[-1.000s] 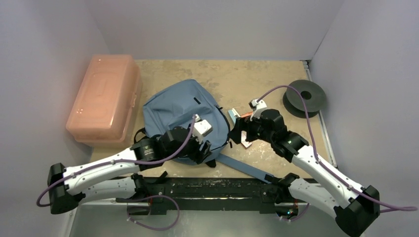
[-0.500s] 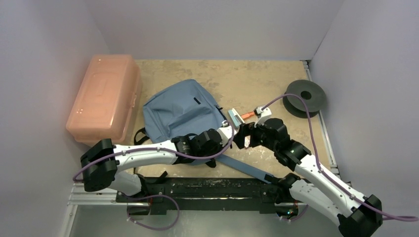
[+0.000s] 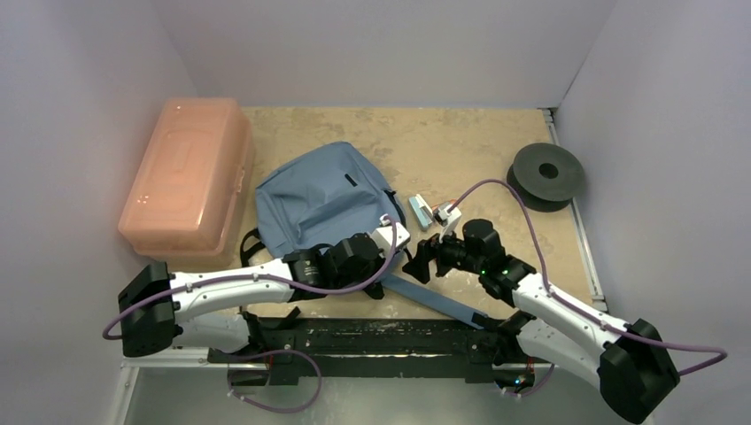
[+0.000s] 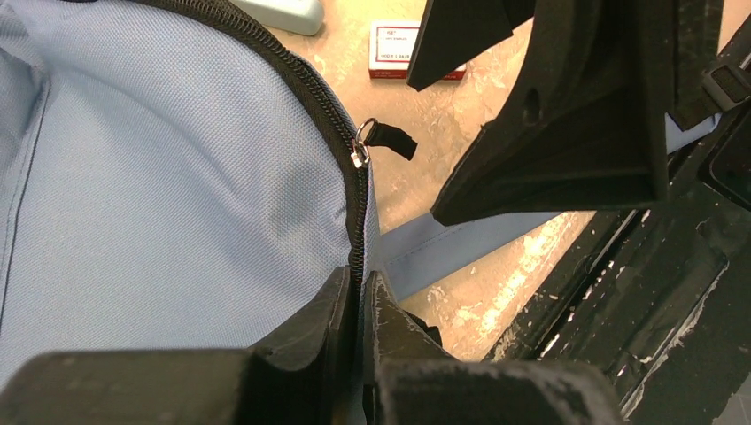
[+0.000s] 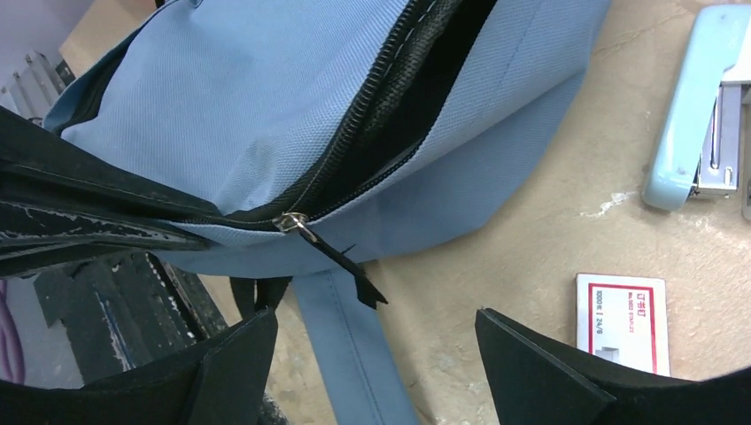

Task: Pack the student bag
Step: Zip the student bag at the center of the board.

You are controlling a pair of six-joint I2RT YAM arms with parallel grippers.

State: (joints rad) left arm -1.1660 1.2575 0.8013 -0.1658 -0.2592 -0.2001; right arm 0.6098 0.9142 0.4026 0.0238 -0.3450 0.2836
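My left pincer [image 4: 359,297] gripped the soft, probably floppy student bag [image 4: 159,177] by its zipper edge; my right pincer [image 5: 372,336] hovered open beside the pull tab [image 5: 341,261].

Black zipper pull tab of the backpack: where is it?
In the right wrist view the black zipper pull tab hangs at the lower edge of the blue-grey fabric backpack, ahead of the open right tool.

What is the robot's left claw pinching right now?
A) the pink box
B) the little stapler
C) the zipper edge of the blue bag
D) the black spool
C: in the left wrist view the left gripper has its jaws shut on the zipper seam at the edge of the student bag.
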